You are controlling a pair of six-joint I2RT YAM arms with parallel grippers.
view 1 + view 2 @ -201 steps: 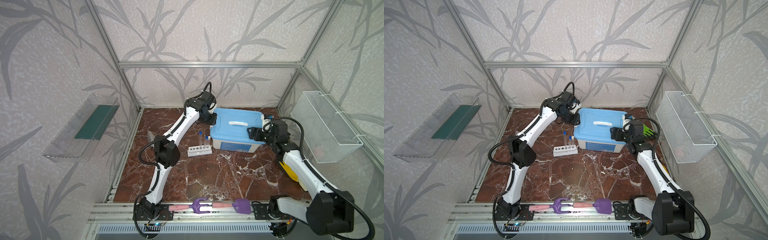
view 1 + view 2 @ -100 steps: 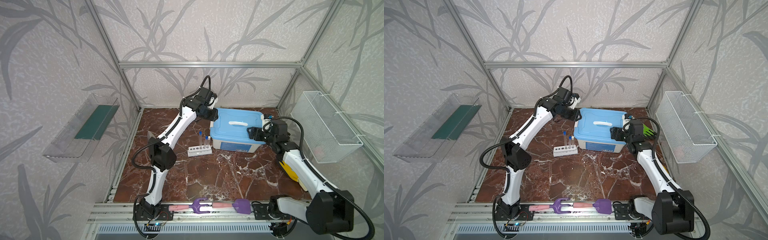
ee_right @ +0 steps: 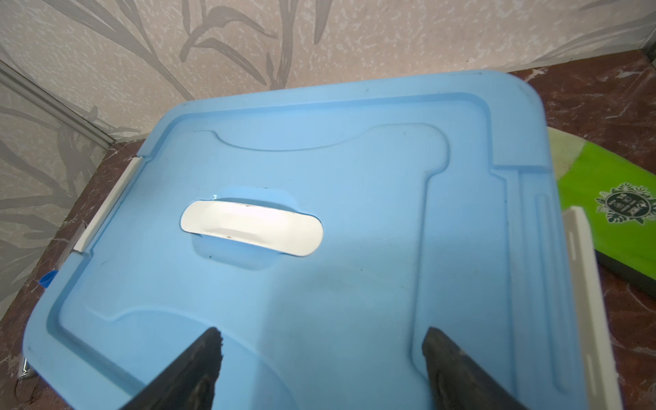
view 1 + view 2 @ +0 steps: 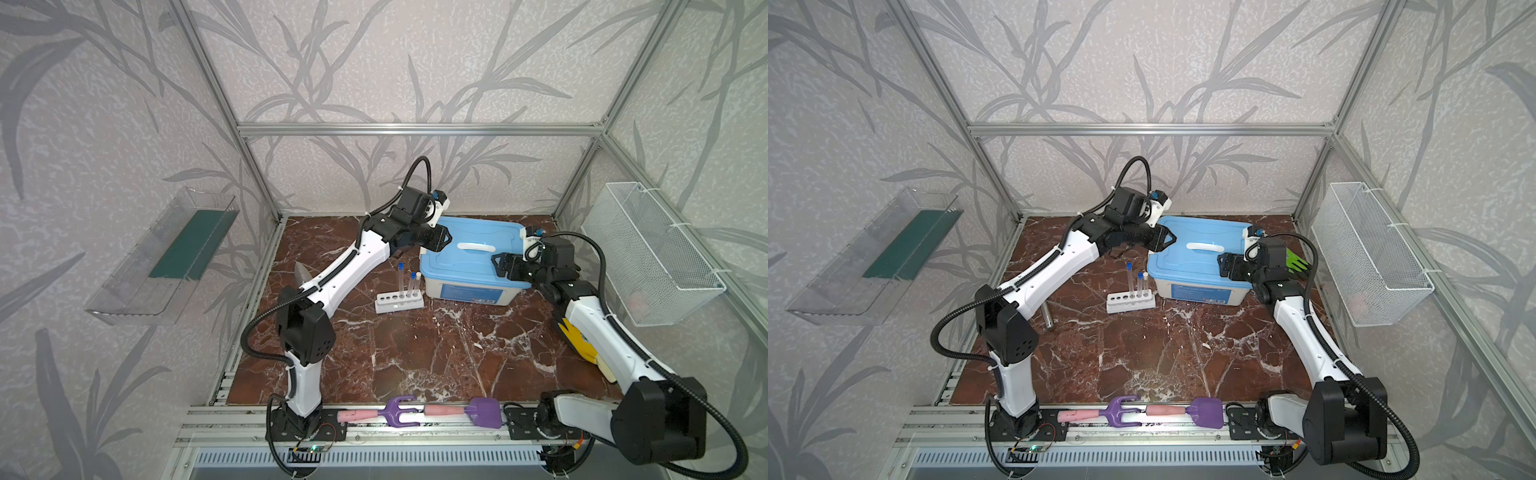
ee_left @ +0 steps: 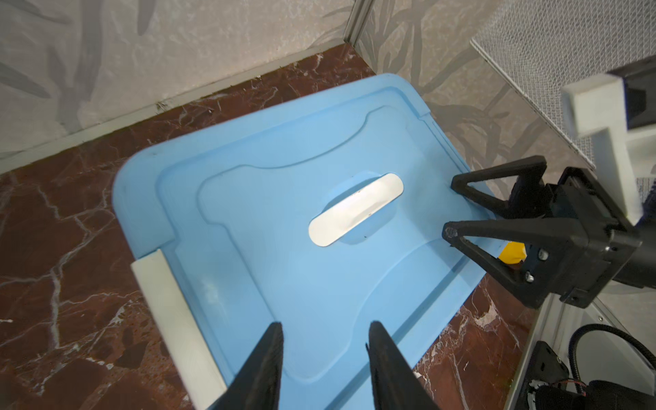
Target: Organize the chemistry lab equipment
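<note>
Blue-lidded box [image 4: 465,270]: shut. My left hand [image 5: 325,324] rose over it, right hand [image 3: 322,331] widened; both released, empty. Opening likely next.

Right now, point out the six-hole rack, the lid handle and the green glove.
six-hole rack [image 4: 398,306], in a top view, on its front wall.
lid handle [image 3: 252,227], right wrist view, middle of the white strip.
green glove [image 3: 603,170], right wrist view, green fabric above the logo.

Marble tabletop [image 4: 436,353] bears rack [image 4: 399,302], lidded box [image 4: 469,291] (blue lid), yellow glove [image 4: 575,338].
</note>
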